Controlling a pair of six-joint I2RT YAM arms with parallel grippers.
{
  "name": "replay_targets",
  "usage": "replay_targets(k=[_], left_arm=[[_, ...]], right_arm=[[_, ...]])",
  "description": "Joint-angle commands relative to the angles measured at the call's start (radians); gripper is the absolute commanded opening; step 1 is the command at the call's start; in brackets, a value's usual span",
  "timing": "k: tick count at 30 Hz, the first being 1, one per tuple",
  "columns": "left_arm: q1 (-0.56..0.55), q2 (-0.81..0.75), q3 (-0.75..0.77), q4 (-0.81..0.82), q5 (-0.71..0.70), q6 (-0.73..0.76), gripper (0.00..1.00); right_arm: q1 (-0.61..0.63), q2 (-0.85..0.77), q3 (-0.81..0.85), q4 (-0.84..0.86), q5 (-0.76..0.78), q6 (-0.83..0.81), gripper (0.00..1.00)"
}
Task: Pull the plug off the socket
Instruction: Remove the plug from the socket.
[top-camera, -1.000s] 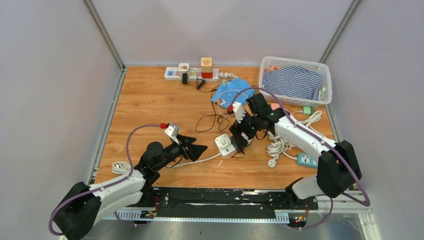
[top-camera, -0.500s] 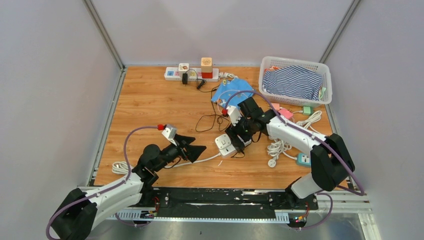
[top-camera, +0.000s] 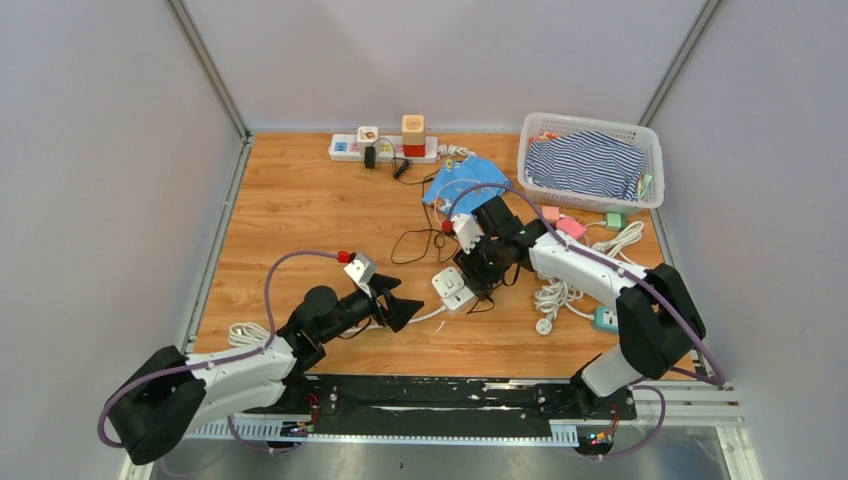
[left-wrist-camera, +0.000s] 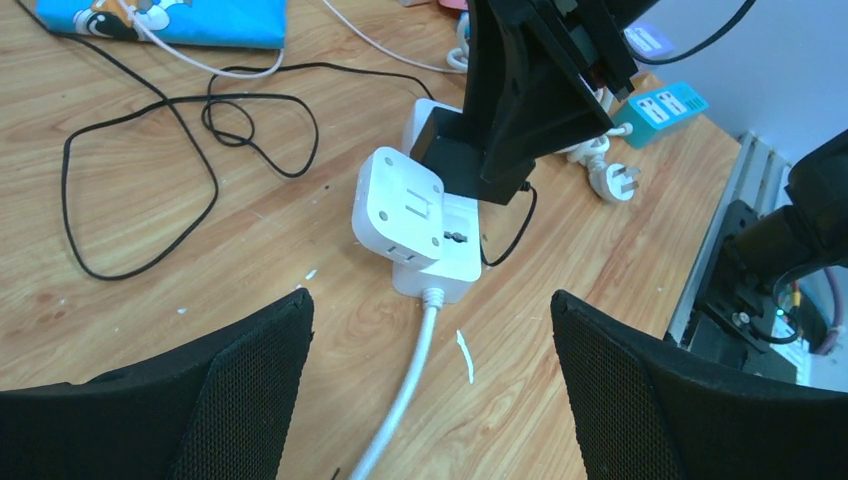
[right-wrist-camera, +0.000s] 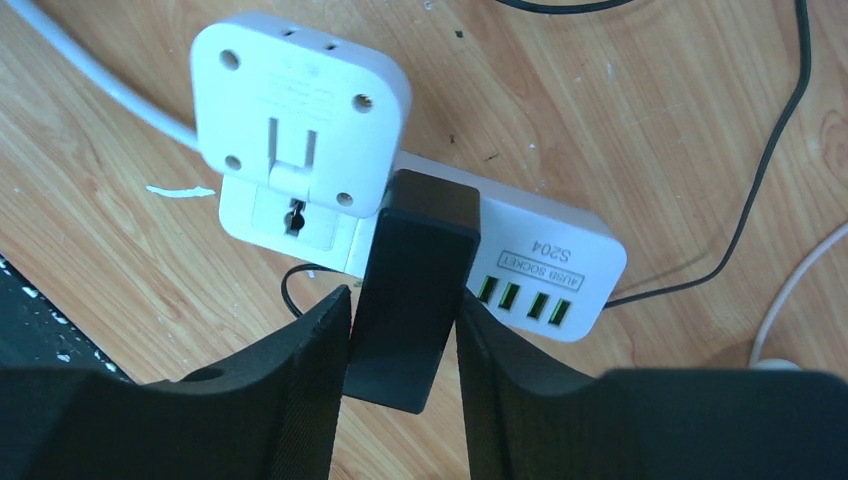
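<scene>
A white socket strip (top-camera: 452, 290) with USB ports lies on the wooden table at centre. A black plug (right-wrist-camera: 415, 275) stands in it beside a white square adapter (right-wrist-camera: 300, 105). My right gripper (right-wrist-camera: 403, 295) is shut on the black plug, one finger on each side; it also shows in the top view (top-camera: 480, 270). My left gripper (top-camera: 405, 303) is open and empty just left of the strip, low over its white cord (left-wrist-camera: 415, 385). In the left wrist view the left gripper (left-wrist-camera: 430, 296) frames the strip (left-wrist-camera: 445, 272), the adapter (left-wrist-camera: 400, 215) and the plug (left-wrist-camera: 462, 165).
A thin black cable (top-camera: 415, 240) loops behind the strip. A coiled white cable (top-camera: 560, 290) and a teal socket (top-camera: 612, 320) lie to the right. At the back are a long power strip (top-camera: 385, 148), a blue pouch (top-camera: 465, 180) and a white basket (top-camera: 590, 160).
My right gripper has moved down onto the black plug and closed on it. My left arm has moved right, closer to the socket strip, still open.
</scene>
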Motion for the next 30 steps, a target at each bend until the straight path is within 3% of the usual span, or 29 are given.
replay_targets(k=[1, 6, 14, 19, 23, 26, 30], left_arm=[[-0.046, 0.101, 0.036, 0.129, -0.064, 0.114, 0.91], [-0.057, 0.287, 0.058, 0.266, -0.073, 0.034, 0.9], [-0.095, 0.606, 0.066, 0.586, -0.149, -0.144, 0.88], [-0.097, 0.733, 0.083, 0.724, -0.14, -0.22, 0.85], [-0.098, 0.762, 0.097, 0.725, -0.148, -0.24, 0.84], [-0.101, 0.777, 0.118, 0.703, -0.149, -0.253, 0.76], [-0.109, 0.804, 0.154, 0.634, -0.149, -0.272, 0.75]], right_arm=[[0.009, 0.023, 0.021, -0.033, 0.095, -0.016, 0.38], [0.008, 0.044, 0.022, -0.035, 0.091, -0.027, 0.26], [0.009, 0.062, 0.025, -0.039, 0.066, -0.026, 0.19], [0.008, 0.068, 0.028, -0.044, 0.06, -0.028, 0.09], [0.009, 0.077, 0.028, -0.045, 0.05, -0.03, 0.02], [0.008, 0.089, 0.031, -0.051, 0.047, -0.033, 0.0], [0.009, 0.09, 0.034, -0.053, 0.05, -0.034, 0.0]])
